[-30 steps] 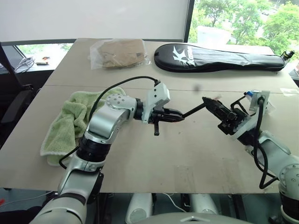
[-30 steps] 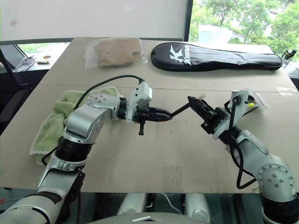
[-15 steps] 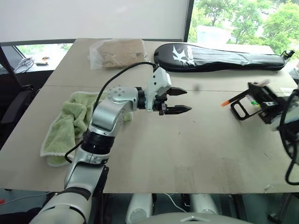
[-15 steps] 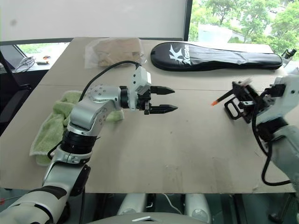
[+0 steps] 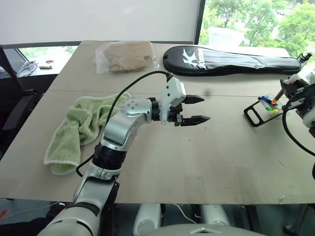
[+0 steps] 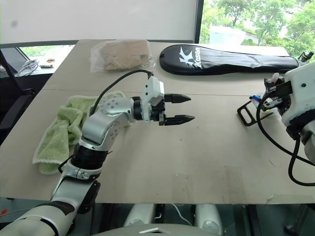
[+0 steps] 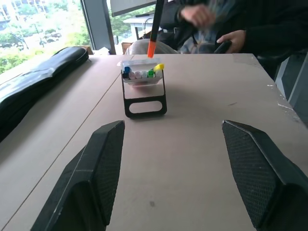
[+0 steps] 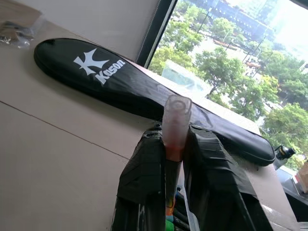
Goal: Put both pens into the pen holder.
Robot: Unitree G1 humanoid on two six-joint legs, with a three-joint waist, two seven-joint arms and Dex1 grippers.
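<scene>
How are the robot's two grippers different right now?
The left gripper has its jaws wide apart and holds nothing; the right gripper has its jaws shut on a pen. The left gripper hangs over the middle of the table, while the right one is off at the table's right side, above the pen holder. Both have two black fingers.

The black pen [image 7: 155, 26] with an orange end is held upright just above the clear pen holder [image 7: 143, 89], where coloured caps are seen.
</scene>
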